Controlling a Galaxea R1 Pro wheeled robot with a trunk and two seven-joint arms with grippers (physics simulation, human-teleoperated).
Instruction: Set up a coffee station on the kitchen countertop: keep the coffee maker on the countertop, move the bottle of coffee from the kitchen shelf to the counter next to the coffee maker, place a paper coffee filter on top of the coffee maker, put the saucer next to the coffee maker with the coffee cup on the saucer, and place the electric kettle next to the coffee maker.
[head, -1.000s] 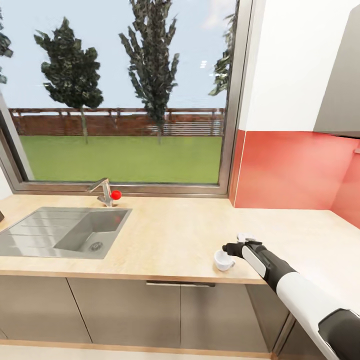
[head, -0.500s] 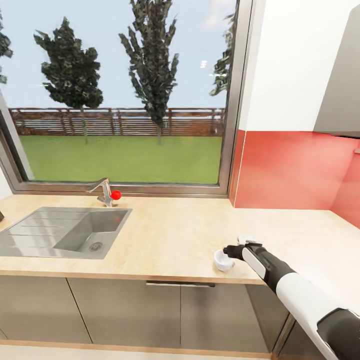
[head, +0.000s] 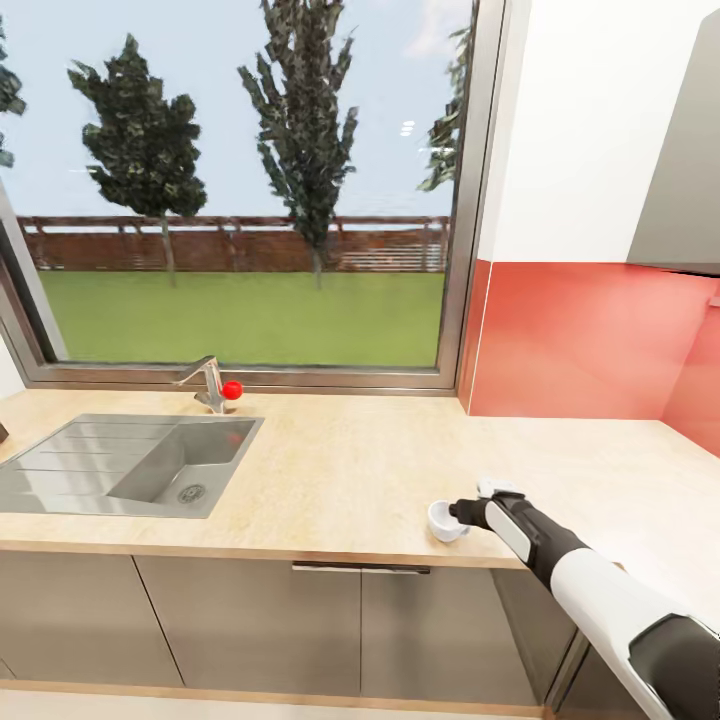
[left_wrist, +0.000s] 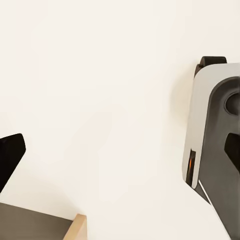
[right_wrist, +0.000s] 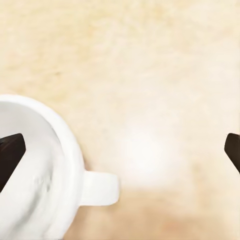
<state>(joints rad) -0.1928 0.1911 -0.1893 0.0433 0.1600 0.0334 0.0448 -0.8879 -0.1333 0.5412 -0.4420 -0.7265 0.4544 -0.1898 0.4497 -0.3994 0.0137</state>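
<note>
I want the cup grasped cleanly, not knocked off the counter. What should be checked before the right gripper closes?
1. Cup upright on the countertop: ok, opening faces up.
2. Right gripper open: ok; in the right wrist view the two fingertips sit far apart.
3. Handle between the fingers: ok, it lies in the gap.
4. Fingers clear of the cup: not ok; one fingertip overlaps the rim and bowl.
5. Gripper low enough to grip: cannot tell.
6. Margin from the counter's front edge: not ok, the cup stands close to it.
</note>
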